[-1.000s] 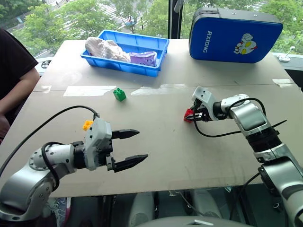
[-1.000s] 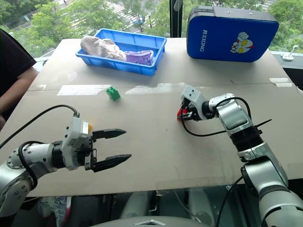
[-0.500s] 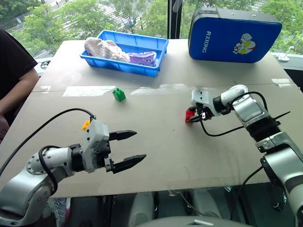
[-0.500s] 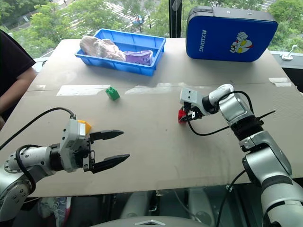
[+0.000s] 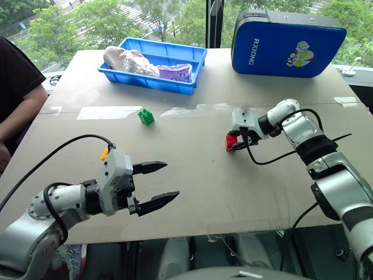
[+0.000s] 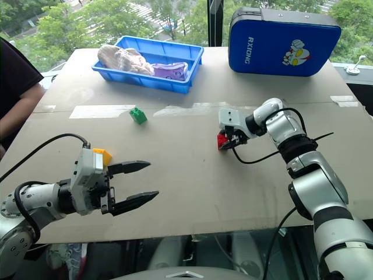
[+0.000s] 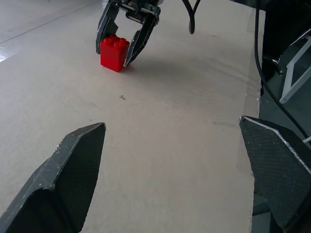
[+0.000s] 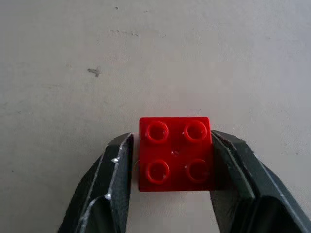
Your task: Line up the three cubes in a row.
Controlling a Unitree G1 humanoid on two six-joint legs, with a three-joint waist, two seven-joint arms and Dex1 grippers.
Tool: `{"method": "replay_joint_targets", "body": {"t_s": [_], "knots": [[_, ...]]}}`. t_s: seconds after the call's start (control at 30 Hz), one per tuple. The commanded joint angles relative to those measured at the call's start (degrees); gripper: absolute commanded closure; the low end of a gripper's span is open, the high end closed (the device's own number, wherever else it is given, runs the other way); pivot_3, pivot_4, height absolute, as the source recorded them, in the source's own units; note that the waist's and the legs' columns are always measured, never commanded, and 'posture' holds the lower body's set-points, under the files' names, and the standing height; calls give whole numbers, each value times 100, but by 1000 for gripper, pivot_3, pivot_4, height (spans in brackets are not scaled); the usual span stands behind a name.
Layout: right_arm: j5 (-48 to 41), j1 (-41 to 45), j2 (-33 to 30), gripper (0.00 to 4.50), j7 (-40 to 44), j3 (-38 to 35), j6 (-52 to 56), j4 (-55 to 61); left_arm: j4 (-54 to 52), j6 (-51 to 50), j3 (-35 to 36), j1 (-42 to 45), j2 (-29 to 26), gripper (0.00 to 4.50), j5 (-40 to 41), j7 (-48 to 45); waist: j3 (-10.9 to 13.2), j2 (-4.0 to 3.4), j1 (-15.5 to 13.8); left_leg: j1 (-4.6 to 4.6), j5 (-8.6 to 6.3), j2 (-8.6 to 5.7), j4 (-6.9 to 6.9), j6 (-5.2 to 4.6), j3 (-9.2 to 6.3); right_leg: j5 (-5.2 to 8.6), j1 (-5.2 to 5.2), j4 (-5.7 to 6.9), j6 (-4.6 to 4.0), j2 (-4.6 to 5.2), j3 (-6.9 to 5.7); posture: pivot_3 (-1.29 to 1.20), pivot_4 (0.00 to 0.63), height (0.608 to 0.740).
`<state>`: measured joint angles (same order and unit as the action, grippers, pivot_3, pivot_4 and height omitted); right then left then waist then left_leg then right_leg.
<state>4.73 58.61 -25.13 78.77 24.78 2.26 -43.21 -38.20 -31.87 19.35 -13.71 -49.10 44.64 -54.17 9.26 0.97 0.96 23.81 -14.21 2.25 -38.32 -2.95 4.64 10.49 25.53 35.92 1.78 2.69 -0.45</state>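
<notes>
The red cube (image 5: 231, 142) rests on the table right of centre, studs up. My right gripper (image 5: 235, 145) straddles it from above, one finger on each side; in the right wrist view the red cube (image 8: 175, 154) shows a thin gap to one finger (image 8: 116, 165), so the jaws stand slightly open around it. The green cube (image 5: 146, 116) lies alone further back, left of centre. The yellow-orange cube (image 6: 103, 156) sits at the near left, partly hidden behind my left gripper (image 5: 172, 181), which hovers wide open and empty and points toward the red cube (image 7: 114, 52).
A blue bin (image 5: 148, 82) with cloth-like items stands at the back left. A blue case (image 5: 288, 44) stands at the back right. A person's arm (image 5: 17, 96) rests at the table's left edge. The table's near edge (image 5: 233, 228) runs just below both arms.
My right wrist has rolled and the forearm swung while the fingertips stayed at the red cube. Its jaws have loosened from the cube. The left arm stayed put.
</notes>
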Motion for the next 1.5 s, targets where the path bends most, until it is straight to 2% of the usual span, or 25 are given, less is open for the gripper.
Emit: {"method": "replay_joint_targets", "body": {"t_s": [0.03, 0.1, 0.27, 0.4, 0.5, 0.6, 0.67, 0.8, 0.93, 1.07, 1.23, 1.37, 1.43, 1.5], "knots": [[39, 138, 10, 831, 64, -115, -185, -87, -222, 15, 139, 16, 8, 0, 130, 57, 1, -1, -1, 1, 0, 0, 0, 0, 0, 0, 0, 0, 0, 1, 0, 0, 150, 740], [5, 139, 24, 131, -34, -226, -234, -83, -226, 4, 153, 7, 6, 0, 137, 82, 1, -1, -1, 1, 0, 0, 0, 0, 0, 0, 0, 0, 0, 1, 0, 0, 150, 740], [-482, -92, -152, 131, 215, -635, 277, 802, -196, -102, 220, 34, 102, 0, 205, 374, 1, -1, -9, 1, 0, 0, 0, 0, 0, 0, 0, 1, 0, 2, 0, 0, 150, 740], [-1002, -627, -413, 131, -19, -1174, 1040, 2178, 79, -413, 216, 406, 460, 0, -4, 1453, 1, -1, -67, 1, 0, 2, 0, 0, -6, 0, -2, 1, 0, 3, -2, 0, 150, 740], [-1928, -1224, -352, 131, -728, -2154, 1921, 3612, 502, -825, 100, 1217, 886, 0, -450, 2822, 0, 0, -110, 1, 0, -2, -1, 0, -13, -1, -7, 4, 0, 6, -6, 0, 150, 740], [-2352, -1947, -440, 131, -1368, -2646, 2643, 5062, 1036, -1097, -133, 1876, 956, 0, -760, 3194, -3, 4, -165, 1, 1, -4, -6, 0, -18, -15, -10, 10, 22, 2, -8, 0, 150, 740], [-2555, -2565, -499, 131, -1988, -2973, 3271, 6144, 1765, -1181, -360, 2495, 903, 0, -1135, 3374, -6, 8, -184, 0, 1, -9, -5, 1, -18, -15, -11, 11, 23, 3, -12, 0, 150, 740], [-2832, -3286, -551, 131, -2769, -3277, 3946, 7318, 3248, -1071, -890, 3620, 701, 0, -1693, 3039, -6, 14, -174, 6, 4, -13, -6, 7, 1, -14, -11, 7, 23, 0, -25, 0, 150, 740], [-3082, -3984, -548, 131, -3436, -3536, 4438, 8241, 5301, -306, -1718, 5129, 758, 0, -2490, 2315, -10, 21, -175, 2, 4, -14, -7, 6, 8, -6, -12, 7, 11, -3, -22, 0, 150, 740], [-3205, -4224, -527, 131, -3915, -3449, 4648, 8695, 7008, 490, -2293, 6066, 882, 0, -3196, 1681, -11, 23, -124, 4, 4, -15, -6, 5, 22, -9, -10, 3, 16, -3, -13, 0, 150, 740], [-3380, -4280, -436, 131, -4485, -3336, 4889, 9096, 9054, 1498, -2623, 7147, 1171, 0, -3902, 1354, -6, 35, -132, 9, 3, -14, -5, 4, 23, -14, -5, 0, 26, -5, -13, 0, 150, 740], [-3535, -4365, -452, 131, -4825, -3349, 5051, 9362, 10093, 1993, -2751, 7629, 1310, 0, -4327, 1148, -7, 49, -150, 17, 2, -14, -5, 3, 18, -14, -3, -4, 26, -5, -15, 0, 150, 740], [-3600, -4400, -480, 98, -4943, -3371, 5095, 9436, 10367, 2084, -2770, 7746, 1361, 523, -4456, 965, -7, 50, -152, 18, 1, -15, -6, 0, 21, -14, -3, -5, 26, -3, -14, 0, 150, 740], [-3654, -4423, -507, 98, -5027, -3377, 5122, 9472, 10530, 2147, -2808, 7791, 1397, 1317, -4591, 849, -9, 55, -159, 20, 0, -14, -6, -1, 20, -14, -3, -5, 27, -2, -15, 0, 150, 740]]}}
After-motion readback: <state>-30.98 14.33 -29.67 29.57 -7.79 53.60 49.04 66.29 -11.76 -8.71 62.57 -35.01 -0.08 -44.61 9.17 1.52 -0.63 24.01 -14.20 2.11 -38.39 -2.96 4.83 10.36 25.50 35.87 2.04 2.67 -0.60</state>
